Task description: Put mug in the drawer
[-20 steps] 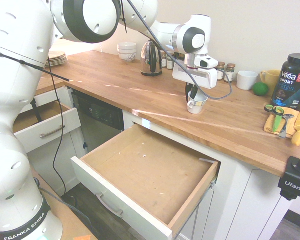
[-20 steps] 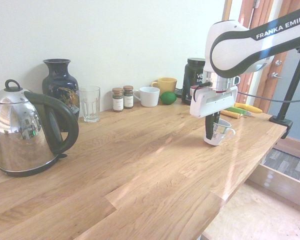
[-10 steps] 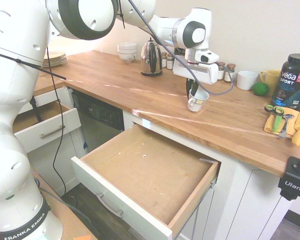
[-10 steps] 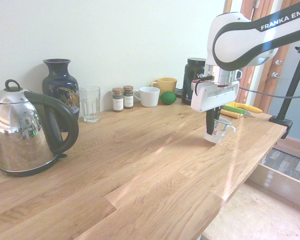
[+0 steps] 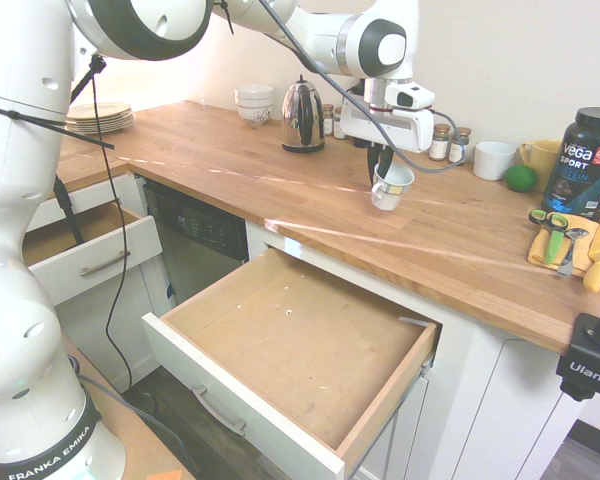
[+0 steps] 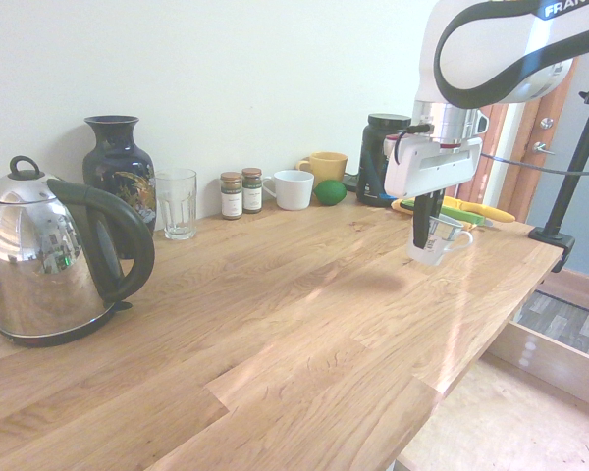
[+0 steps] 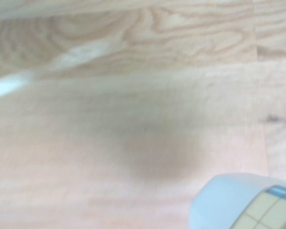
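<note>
1. Holding the small white tapered mug [image 5: 391, 186] by its rim, my two-finger gripper [image 5: 382, 176] is clamped shut on it and points straight down
2. Mug hangs clear above the light-brown wooden countertop [image 5: 280, 170], tilted a little, its loop handle [image 6: 457, 235] turned away from my dark fingers [image 6: 422, 218]
3. Below and in front of the counter edge, the large wide drawer with a bare light-brown wooden bottom and white front panel [image 5: 300, 345] stands pulled open; the mug is not over it
4. A smaller narrower white-fronted drawer [image 5: 85, 250] is also open, further along the cabinets
5. Behind the mug on the counter: a shiny metal kettle with a black handle [image 6: 54, 257], a clear drinking glass [image 6: 176, 203], two small spice jars [image 6: 241, 191] and a wider plain white mug [image 6: 292, 189]
6. My wrist view shows blurred wood grain, a soft shadow and a white edge of the mug [image 7: 231, 200]
</note>
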Robot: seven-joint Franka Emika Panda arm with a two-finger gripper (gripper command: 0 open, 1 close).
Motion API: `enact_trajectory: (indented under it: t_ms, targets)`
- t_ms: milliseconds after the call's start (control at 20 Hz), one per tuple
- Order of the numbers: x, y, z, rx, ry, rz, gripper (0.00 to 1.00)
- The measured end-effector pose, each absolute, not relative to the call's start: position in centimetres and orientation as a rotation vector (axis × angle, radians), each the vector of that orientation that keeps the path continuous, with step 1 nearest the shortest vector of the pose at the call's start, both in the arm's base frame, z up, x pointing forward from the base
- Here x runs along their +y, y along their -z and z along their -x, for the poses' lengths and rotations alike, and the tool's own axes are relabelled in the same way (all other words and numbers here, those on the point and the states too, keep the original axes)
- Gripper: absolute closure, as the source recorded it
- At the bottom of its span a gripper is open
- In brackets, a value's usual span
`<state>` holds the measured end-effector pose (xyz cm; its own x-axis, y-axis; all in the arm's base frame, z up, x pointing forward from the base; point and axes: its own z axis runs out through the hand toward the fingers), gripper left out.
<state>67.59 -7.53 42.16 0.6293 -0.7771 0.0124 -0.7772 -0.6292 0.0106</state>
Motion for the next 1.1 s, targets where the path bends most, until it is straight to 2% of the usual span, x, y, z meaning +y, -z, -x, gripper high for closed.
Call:
enact_trajectory:
  t_ms: [350,1100]
  targets:
    - [-7.3,-44.2,-62.2,-1.343,-0.005,-2.832,1.00]
    - [-7.0,-43.2,-50.9,-1.323,0.001,-2.837,1.00]
